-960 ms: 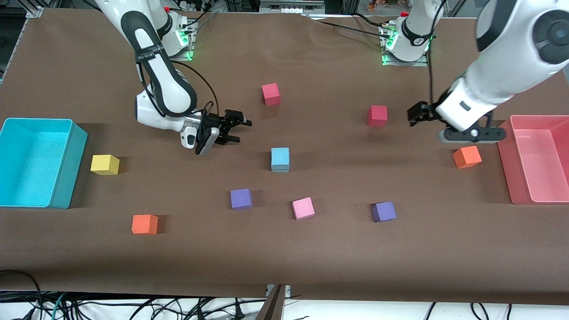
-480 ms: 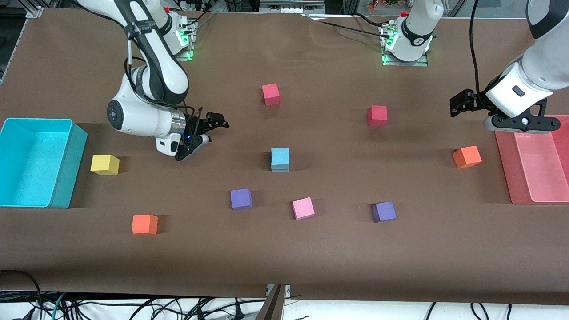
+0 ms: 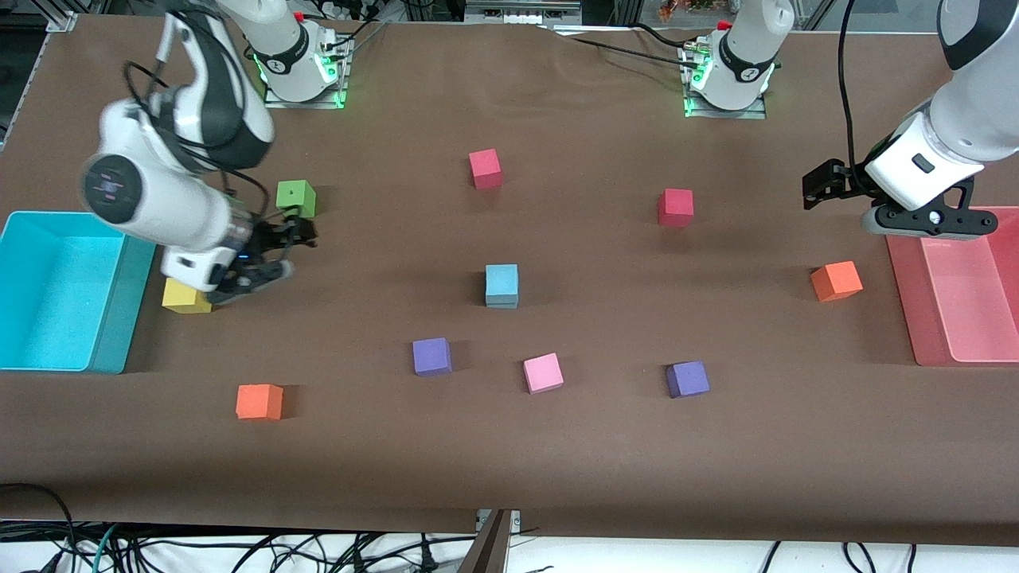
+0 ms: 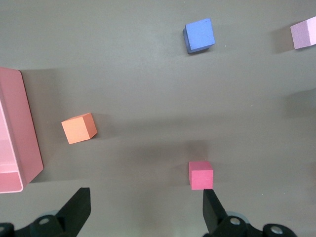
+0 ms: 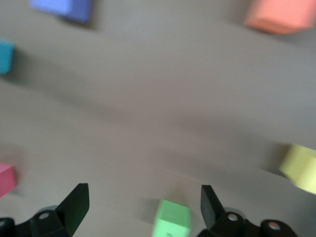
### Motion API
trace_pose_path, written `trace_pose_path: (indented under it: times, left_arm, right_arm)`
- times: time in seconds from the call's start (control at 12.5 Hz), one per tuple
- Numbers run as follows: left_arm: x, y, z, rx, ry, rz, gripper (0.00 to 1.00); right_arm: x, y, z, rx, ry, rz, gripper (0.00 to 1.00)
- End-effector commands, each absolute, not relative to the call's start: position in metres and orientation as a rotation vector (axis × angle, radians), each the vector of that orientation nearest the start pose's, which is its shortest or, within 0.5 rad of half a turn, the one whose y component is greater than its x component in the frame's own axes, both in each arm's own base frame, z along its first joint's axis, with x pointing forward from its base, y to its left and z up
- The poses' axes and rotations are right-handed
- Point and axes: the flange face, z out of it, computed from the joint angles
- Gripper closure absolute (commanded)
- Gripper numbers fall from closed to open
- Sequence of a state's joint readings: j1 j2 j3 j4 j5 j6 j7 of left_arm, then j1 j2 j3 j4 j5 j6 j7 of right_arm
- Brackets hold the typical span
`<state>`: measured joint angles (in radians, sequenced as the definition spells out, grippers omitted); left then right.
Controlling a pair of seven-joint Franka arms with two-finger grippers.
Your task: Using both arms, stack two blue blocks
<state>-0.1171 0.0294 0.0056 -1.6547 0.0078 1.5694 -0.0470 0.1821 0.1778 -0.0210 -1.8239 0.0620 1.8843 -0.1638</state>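
The two light blue blocks [image 3: 501, 280] stand as one stack in the middle of the table, one on the other; an edge of the stack shows in the right wrist view [image 5: 5, 57]. My right gripper [image 3: 290, 253] is open and empty, up over the table between a green cube [image 3: 296, 198] and a yellow cube [image 3: 185, 298], well away from the stack. My left gripper [image 3: 818, 188] is open and empty, up over the table beside the pink bin [image 3: 915, 318]. In the wrist views both the left gripper [image 4: 145, 212] and the right gripper [image 5: 143, 210] show spread jaws holding nothing.
A turquoise bin [image 3: 119, 350] stands at the right arm's end. Around the stack lie two red cubes [image 3: 485, 168] [image 3: 676, 207], two orange cubes [image 3: 836, 281] [image 3: 259, 401], two purple cubes [image 3: 431, 356] [image 3: 688, 379] and a pink cube [image 3: 543, 373].
The right arm has swung away from the stack toward the turquoise bin, uncovering the green cube. The left arm drew back toward the pink bin, then held. The stack has not moved.
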Motion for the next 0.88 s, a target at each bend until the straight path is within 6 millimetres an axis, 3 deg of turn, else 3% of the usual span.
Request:
trace_pose_path:
  times: [0.0,0.16,0.24,0.4,0.56,0.8]
  left_arm:
    - [0.548,-0.058,0.572,-3.090,0.131,0.183,0.00]
    - [0.548,-0.058,0.571,-3.089,0.138,0.188,0.00]
    - [0.548,-0.057,0.569,-3.089,0.138,0.193,0.00]
    - [0.549,-0.057,0.569,-3.091,0.138,0.191,0.00]
    - [0.549,-0.057,0.568,-3.092,0.138,0.196,0.00]
    - [0.549,-0.057,0.567,-3.092,0.138,0.196,0.00]
  right_arm:
    - [0.569,0.048,0.489,-3.101,-0.301,0.109,0.00]
    - [0.554,0.028,0.542,-3.111,-0.211,0.062,0.00]
    - [0.550,0.022,0.562,-3.121,-0.064,0.072,0.00]
    - [0.552,0.009,0.590,-3.143,0.029,0.056,0.00]
    - [0.555,0.000,0.602,-3.145,0.067,-0.007,0.00]
    - [0.559,-0.001,0.598,-3.147,0.067,-0.012,0.00]
